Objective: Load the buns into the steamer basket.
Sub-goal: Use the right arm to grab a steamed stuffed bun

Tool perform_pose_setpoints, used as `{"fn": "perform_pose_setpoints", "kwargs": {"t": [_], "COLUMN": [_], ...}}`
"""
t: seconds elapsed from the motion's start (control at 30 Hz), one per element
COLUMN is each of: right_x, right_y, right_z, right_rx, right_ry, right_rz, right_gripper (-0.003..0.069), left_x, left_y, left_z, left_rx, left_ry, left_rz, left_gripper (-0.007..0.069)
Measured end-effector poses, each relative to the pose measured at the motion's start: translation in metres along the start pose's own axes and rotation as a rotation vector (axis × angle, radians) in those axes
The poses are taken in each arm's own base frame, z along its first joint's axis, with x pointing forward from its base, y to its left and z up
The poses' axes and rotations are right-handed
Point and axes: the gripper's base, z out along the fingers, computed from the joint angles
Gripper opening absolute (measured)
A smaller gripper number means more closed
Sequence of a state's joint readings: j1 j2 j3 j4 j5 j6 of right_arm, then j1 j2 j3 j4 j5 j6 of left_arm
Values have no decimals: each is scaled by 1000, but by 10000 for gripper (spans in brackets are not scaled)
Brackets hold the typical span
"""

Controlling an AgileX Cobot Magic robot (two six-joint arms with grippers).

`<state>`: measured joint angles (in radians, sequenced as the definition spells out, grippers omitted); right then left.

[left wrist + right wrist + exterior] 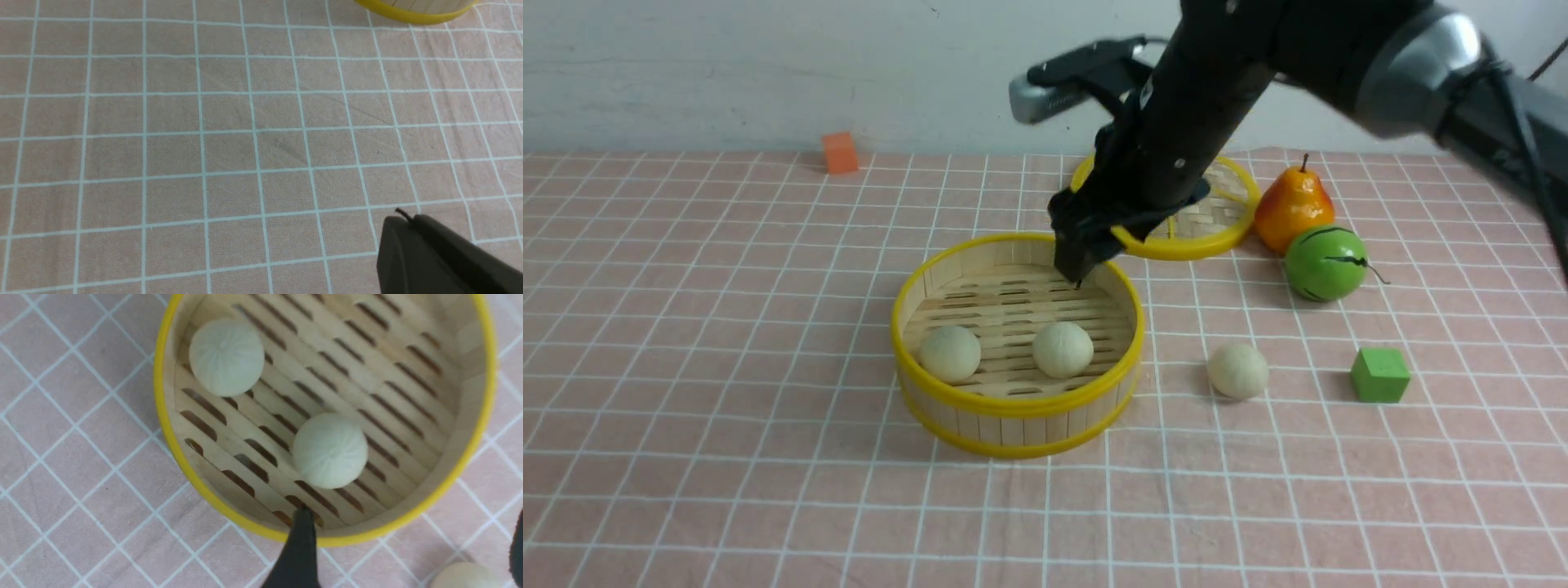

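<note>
While the left arm's fingers (412,249) sat pressed together, nothing seen in them, high over the checked surface (727,327) on the near side of the steamer basket (1013,404), two buns lay on its slat floor: one (949,353) by the left wall, one (1063,349) near the middle. Above the basket's far rim, the right arm's fingers (1072,260) hung spread wide, holding nothing. The third bun (1237,371) sat on the surface just right of the basket, to the right of those fingers and nearer the robot. It looked like the right arm's to fetch, and being round it offered no preferred grip line.
</note>
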<state>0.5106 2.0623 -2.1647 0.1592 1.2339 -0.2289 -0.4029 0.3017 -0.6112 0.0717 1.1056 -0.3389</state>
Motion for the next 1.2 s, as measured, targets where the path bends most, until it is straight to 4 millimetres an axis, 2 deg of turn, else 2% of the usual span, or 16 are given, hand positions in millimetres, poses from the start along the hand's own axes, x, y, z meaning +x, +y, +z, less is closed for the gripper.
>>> {"fn": "perform_pose_setpoints", "kwargs": {"t": [0.17, 0.2, 0.23, 0.27, 0.37, 0.47, 0.67, 0.73, 0.87, 1.0, 1.17, 1.2], "right_x": [-1, -1, -1, 1, 3, 4, 6, 13, 40, 60, 74, 79], "right_y": [7, 8, 8, 10, 10, 8, 1, -10, -44, -77, -98, -104], "right_z": [-64, -75, -75, -92, -109, -111, -98, -84, -49, -12, 26, 43], "right_rx": [47, 58, 60, 78, 114, 137, 159, 161, 168, 178, 162, 155], "right_ry": [-107, -125, -124, -153, -177, -173, -131, -79, 53, 87, 151, 183], "right_rz": [-29, -34, -35, -42, -50, -49, -36, -7, 95, 177, 232, 245], "right_gripper": [503, 485, 485, 463, 450, 448, 447, 447, 465, 511, 543, 545], "left_x": [0, 0, 0, 0, 0, 0, 0, 0, 0, 0, 0, 0], "left_y": [0, 0, 0, 0, 0, 0, 0, 0, 0, 0, 0, 0], "left_z": [0, 0, 0, 0, 0, 0, 0, 0, 0, 0, 0, 0], "left_rx": [0, 0, 0, 0, 0, 0, 0, 0, 0, 0, 0, 0], "left_ry": [0, 0, 0, 0, 0, 0, 0, 0, 0, 0, 0, 0], "left_rz": [0, 0, 0, 0, 0, 0, 0, 0, 0, 0, 0, 0], "left_gripper": [-12, -11, -11, -9, -6, -3, 1, 3, 5, 11, 17, 17]}}
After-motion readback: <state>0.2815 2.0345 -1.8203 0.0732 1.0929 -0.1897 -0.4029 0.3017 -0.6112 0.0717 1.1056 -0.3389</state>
